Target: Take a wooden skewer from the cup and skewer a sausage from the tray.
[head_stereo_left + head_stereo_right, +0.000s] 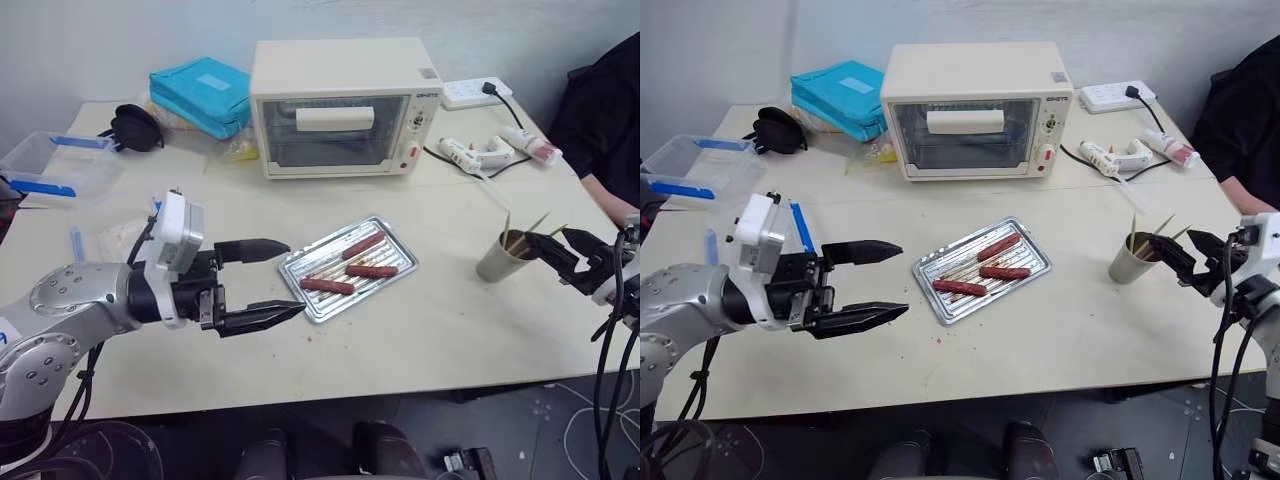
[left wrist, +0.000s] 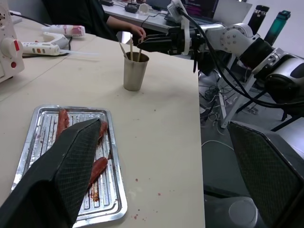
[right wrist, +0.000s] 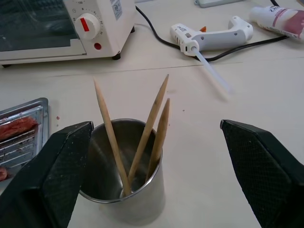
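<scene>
The silver tray [image 1: 397,243] lies mid-table with three dark red sausages [image 1: 371,270] on its ribbed bottom. My left gripper [image 1: 295,277] hovers open just left of the tray, fingers pointing at it and holding nothing. The cup [image 1: 495,262] stands to the right of the tray with three wooden skewers [image 3: 110,137] leaning in it, tips up. My right gripper [image 1: 1172,240] is open at the cup's right side, level with its rim. In the right wrist view its fingers [image 3: 47,180] stand apart on either side of the cup [image 3: 142,204], touching neither it nor the skewers.
A cream toaster oven [image 1: 345,105] stands behind the tray. A glue gun [image 1: 470,155], a tube and a power strip [image 1: 475,92] lie at the back right. A teal pouch [image 1: 200,95] and clear plastic box [image 1: 55,165] sit at the left. A person [image 1: 605,110] sits at the right.
</scene>
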Motion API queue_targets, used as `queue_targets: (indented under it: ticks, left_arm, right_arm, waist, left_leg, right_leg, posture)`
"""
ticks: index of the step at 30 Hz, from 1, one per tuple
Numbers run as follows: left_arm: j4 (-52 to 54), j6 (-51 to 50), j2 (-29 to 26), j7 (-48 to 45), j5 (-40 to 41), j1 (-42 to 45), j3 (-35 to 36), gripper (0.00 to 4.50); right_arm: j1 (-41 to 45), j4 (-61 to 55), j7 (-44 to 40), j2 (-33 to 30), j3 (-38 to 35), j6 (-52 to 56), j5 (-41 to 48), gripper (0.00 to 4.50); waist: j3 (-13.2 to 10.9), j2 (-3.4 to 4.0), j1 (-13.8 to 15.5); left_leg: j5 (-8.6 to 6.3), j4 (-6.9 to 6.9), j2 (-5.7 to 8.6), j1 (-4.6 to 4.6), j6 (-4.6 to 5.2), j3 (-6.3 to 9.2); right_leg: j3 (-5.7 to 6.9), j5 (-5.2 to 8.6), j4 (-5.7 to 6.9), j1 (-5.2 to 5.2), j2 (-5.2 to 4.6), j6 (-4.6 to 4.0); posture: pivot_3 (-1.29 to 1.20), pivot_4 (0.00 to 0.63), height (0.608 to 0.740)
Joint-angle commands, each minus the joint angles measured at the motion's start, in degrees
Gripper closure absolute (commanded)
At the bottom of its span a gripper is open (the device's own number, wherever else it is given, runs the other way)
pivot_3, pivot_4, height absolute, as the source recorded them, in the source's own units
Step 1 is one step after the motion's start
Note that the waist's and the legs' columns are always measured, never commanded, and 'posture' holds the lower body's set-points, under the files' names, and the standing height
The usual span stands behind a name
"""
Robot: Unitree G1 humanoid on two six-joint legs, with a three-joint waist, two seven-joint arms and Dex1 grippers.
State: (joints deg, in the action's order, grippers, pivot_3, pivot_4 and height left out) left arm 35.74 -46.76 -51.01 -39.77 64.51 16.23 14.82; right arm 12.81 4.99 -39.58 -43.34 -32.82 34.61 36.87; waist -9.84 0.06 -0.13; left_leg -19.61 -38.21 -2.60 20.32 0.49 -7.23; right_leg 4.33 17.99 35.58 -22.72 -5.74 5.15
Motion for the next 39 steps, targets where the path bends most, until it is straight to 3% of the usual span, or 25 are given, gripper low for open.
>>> queue_targets:
  ticks: [1, 4, 8, 18, 21, 27, 39]
  left_arm:
    - [1.0, 1.0, -0.7, -0.1, -0.2, 0.1, 2.0, 0.0]
    - [1.0, 1.1, -0.8, -0.2, -0.5, -0.1, 2.0, 0.0]
    - [0.9, 1.3, -0.7, -0.6, -1.2, 0.1, 1.8, 0.0]
    - [0.7, 1.1, -0.4, -0.5, -1.2, 1.0, 2.0, 0.0]
    - [0.7, 1.1, -0.4, -0.5, -1.1, 1.0, 2.1, 0.0]
    - [0.6, 1.2, -0.4, -0.5, -1.3, 1.1, 2.1, 0.0]
    - [-1.5, 1.8, 0.1, -1.8, -3.2, 4.1, 0.1, 0.0]
  right_arm:
    - [0.1, -0.1, -0.4, -0.3, -1.4, -2.1, 0.1, 0.03]
    - [0.2, 0.0, -0.7, -0.3, -1.5, -2.2, 0.4, 0.66]
    - [1.1, -0.5, -1.1, 0.1, -0.4, -2.1, 0.8, 1.98]
    - [3.9, 1.8, -1.0, 0.7, 1.3, -2.6, -0.3, 1.98]
    - [4.1, 1.8, -0.8, 1.0, 1.2, -2.4, 0.1, 2.56]
    - [3.4, 0.1, -1.1, 0.9, 0.6, -1.7, 1.1, 4.42]
    - [4.2, -1.2, 0.2, 0.2, -0.8, -1.5, 2.4, 4.42]
  waist:
    - [0.0, 0.0, 0.0]
    - [0.0, 0.0, 0.0]
    - [0.0, 0.0, 0.0]
    - [0.0, -0.01, 0.0]
    - [0.0, -0.01, 0.0]
    - [0.0, -0.01, 0.0]
    - [0.0, -0.01, 0.0]
  left_leg:
    - [0.0, 0.0, 0.0, 0.0, 0.0, 0.0]
    - [0.01, 0.0, -0.02, -0.01, -0.01, 0.0]
    - [0.01, 0.0, -0.03, -0.01, -0.01, 0.0]
    - [0.01, 0.01, -0.05, 0.0, -0.02, -0.02]
    - [0.01, 0.0, -0.05, 0.0, -0.02, -0.02]
    - [0.01, 0.01, -0.06, 0.0, -0.02, -0.02]
    - [0.01, 0.0, -0.05, 0.0, -0.02, -0.03]
  right_leg:
    - [0.0, 0.0, 0.0, 0.0, 0.0, 0.0]
    - [-0.02, 0.0, 0.0, 0.0, 0.03, 0.0]
    - [-0.03, 0.0, 0.0, -0.01, 0.04, 0.0]
    - [-0.04, 0.0, -0.01, -0.03, 0.04, 0.0]
    - [-0.05, 0.0, 0.01, -0.03, 0.04, 0.0]
    - [-0.05, 0.0, 0.01, -0.03, 0.04, 0.0]
    - [-0.05, 0.0, 0.01, -0.03, 0.05, 0.0]
  posture:
    - [0.0, 0.15, 0.74]
    - [0.0, 0.15, 0.74]
    - [0.0, 0.15, 0.74]
    - [0.0, 0.15, 0.74]
    - [0.0, 0.15, 0.74]
    - [0.0, 0.15, 0.74]
    - [0.0, 0.15, 0.74]
